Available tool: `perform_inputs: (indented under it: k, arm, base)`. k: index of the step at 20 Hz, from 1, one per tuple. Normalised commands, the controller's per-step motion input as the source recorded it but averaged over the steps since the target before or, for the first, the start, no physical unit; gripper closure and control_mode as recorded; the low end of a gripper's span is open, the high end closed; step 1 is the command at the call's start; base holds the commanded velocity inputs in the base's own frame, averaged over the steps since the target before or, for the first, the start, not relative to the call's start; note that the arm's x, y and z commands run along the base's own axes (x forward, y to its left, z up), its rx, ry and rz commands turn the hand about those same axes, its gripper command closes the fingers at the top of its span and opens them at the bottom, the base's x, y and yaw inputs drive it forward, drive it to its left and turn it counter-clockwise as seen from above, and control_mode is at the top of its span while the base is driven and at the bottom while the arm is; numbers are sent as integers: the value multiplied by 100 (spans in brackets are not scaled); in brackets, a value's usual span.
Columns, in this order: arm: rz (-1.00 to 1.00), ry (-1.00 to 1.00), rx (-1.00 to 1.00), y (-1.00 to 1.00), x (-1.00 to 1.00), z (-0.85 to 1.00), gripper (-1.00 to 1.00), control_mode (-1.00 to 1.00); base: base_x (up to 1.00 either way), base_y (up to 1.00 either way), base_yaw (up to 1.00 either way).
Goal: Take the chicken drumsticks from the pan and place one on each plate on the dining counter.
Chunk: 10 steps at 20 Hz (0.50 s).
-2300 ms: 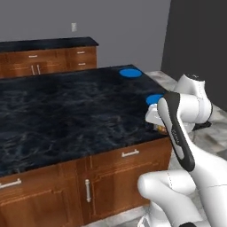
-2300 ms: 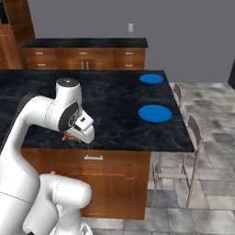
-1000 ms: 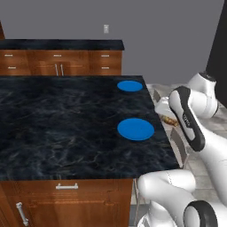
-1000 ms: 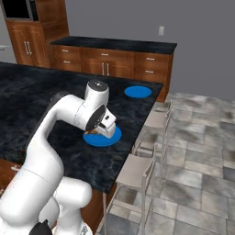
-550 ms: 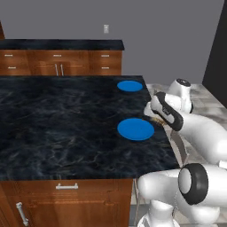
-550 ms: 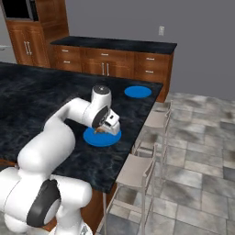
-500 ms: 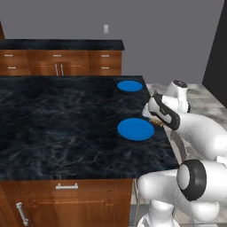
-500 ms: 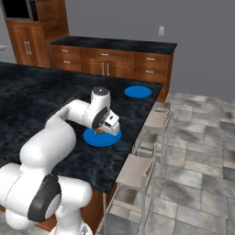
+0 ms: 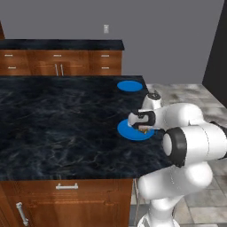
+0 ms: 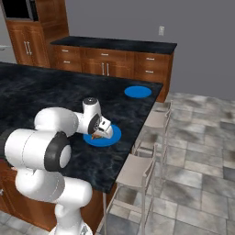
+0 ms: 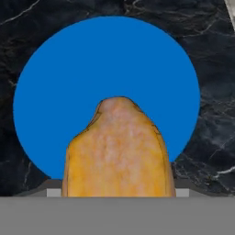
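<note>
place: rendered kitchen | cues: black marbled island (image 9: 53, 124), wooden wall cabinets (image 10: 105, 62), bar stools (image 10: 137, 172)

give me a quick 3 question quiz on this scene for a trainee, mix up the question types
1. True or false: the gripper is holding the golden-tan drumstick above the near blue plate.
2. Multiple choice: how many blue plates lie on the dining counter? A) one B) two C) three
3. Fill in: the far blue plate has ____ on it.

Key: 1 true; 2 B; 3 nothing
</note>
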Motion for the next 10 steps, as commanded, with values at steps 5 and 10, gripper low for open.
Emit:
perform_inputs:
  k: [5, 10]
  arm:
    - [17, 7, 0, -4, 66, -37, 100, -100]
    - [14, 7, 0, 0, 69, -61, 100, -100]
  base:
    - [0, 0, 0]
    - [0, 0, 0]
